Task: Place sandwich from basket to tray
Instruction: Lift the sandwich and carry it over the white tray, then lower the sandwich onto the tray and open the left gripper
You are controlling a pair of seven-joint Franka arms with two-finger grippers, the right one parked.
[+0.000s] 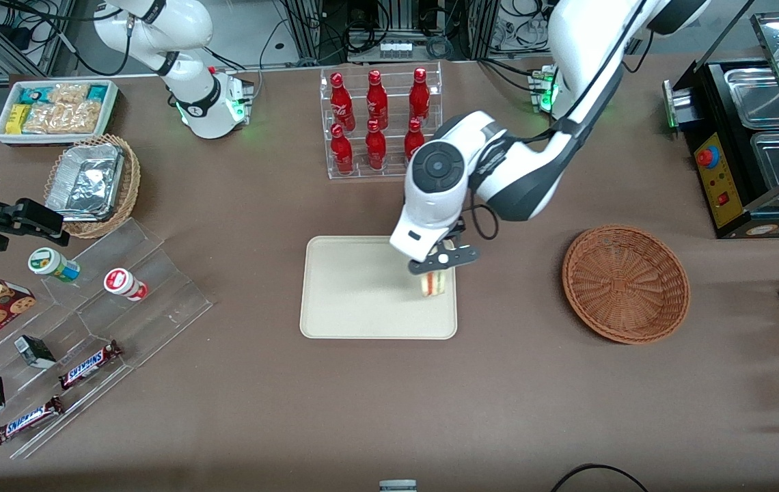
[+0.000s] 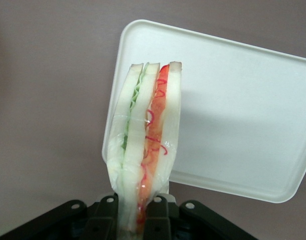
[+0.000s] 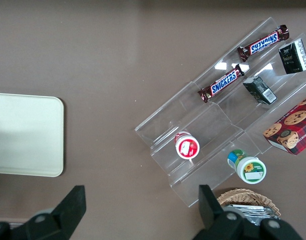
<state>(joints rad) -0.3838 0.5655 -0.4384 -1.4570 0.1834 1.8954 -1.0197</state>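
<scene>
Gripper (image 1: pixel 439 266) clamped on the sandwich (image 1: pixel 433 283) — hanging over the tray (image 1: pixel 362 301) by its edge nearest the basket (image 1: pixel 625 283), which sits empty on the desk (image 1: pixel 389 410).

Candy bars (image 3: pixel 221 85): two brown wrappers on the clear acrylic step rack (image 3: pixel 213 120), each reading "SNICKERS" in blue letters on white.
Same bars, front view: "SNICKERS" reads on the bar (image 1: pixel 89 364) on the rack and on the one (image 1: pixel 26 419) nearer the camera.
Red bottles (image 1: pixel 376 123): white script down the sides in the clear bottle case, too small to read for sure.
Cups (image 3: pixel 187 147): red-and-white and green-and-white lid labels on the rack, wording not legible.
Cookie box (image 3: pixel 292 125): beside the rack, cookie pictures only, no readable text.
Gripper (image 1: pixel 439 268): no marking readable.
</scene>
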